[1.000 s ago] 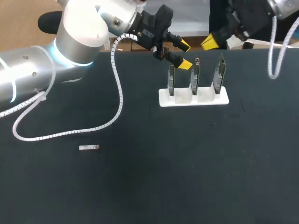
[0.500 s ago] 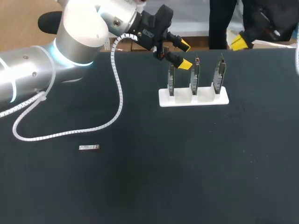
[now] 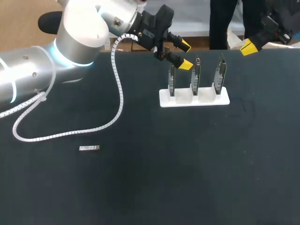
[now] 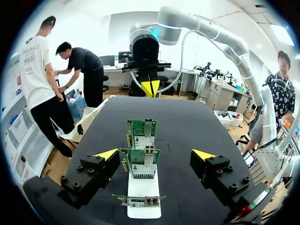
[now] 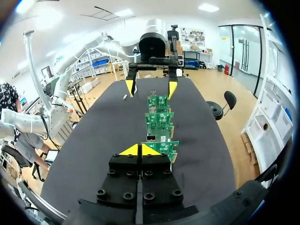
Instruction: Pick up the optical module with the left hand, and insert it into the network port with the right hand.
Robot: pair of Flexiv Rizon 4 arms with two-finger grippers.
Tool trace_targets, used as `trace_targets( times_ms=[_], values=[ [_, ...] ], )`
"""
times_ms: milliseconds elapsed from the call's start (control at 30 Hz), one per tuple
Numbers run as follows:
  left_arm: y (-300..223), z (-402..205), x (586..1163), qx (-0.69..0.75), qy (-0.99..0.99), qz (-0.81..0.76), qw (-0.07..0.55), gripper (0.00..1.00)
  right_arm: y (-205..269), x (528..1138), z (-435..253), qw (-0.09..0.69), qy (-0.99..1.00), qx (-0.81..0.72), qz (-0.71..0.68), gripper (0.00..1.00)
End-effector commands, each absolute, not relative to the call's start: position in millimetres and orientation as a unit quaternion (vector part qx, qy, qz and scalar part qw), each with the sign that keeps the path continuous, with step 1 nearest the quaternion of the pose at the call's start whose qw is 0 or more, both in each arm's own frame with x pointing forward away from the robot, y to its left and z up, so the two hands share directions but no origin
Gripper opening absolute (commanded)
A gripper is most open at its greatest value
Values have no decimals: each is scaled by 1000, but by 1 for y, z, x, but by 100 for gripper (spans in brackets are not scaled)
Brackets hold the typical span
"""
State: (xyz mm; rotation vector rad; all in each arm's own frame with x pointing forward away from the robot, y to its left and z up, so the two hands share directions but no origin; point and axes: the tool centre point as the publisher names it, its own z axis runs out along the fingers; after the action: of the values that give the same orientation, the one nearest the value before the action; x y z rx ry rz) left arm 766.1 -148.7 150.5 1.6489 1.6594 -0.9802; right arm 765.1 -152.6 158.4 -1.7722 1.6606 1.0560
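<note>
White stand (image 3: 194, 98) toward the far side of the bench (image 3: 187, 178), carrying three green circuit cards (image 3: 197, 77) upright in a row, one per slot, spaced apart; small metal network port (image 4: 149, 151) at the top edge of a card, as seen from the left wrist.

Optical module (image 3: 89, 148) flat on the bench, well apart from the stand, over on the left and nearer the front; small, silvery, slim; long axis side to side in the head view, roughly in line with the row of cards; too small to tell which end faces which way; touched by neither hand.

Left hand (image 3: 183, 54) up above the far left end of the stand, just beside the top of the leftmost card; yellow tips spread wide, gripping nothing; stand and cards straight ahead between the fingers in its wrist view.

Right hand (image 5: 139, 150) at the far right edge of the bench, beyond the stand; yellow tips pressed together, nothing between them.

Bench dark and matte; white spiral-wrapped cable (image 3: 115, 93) hanging from the left arm in a loop over the left side.
</note>
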Motion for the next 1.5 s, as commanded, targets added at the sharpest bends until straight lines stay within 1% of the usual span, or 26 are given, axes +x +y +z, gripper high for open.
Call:
trace_targets(
  times_ms=[33,767,800,833,1500],
  values=[
    [-150,151,768,621,625,-369,295,100,-152,772,157,235,602,-651,398,0],
    [-150,151,768,621,625,-369,295,100,-138,772,157,237,596,-657,396,0],
    [-150,151,768,621,625,-369,295,100,-138,771,157,239,600,-657,389,42],
    [-150,151,768,621,625,-369,295,100,-138,771,157,239,600,-657,389,100],
    [-150,151,768,621,625,-369,295,100,-138,771,157,239,600,-657,389,100]
  ],
)
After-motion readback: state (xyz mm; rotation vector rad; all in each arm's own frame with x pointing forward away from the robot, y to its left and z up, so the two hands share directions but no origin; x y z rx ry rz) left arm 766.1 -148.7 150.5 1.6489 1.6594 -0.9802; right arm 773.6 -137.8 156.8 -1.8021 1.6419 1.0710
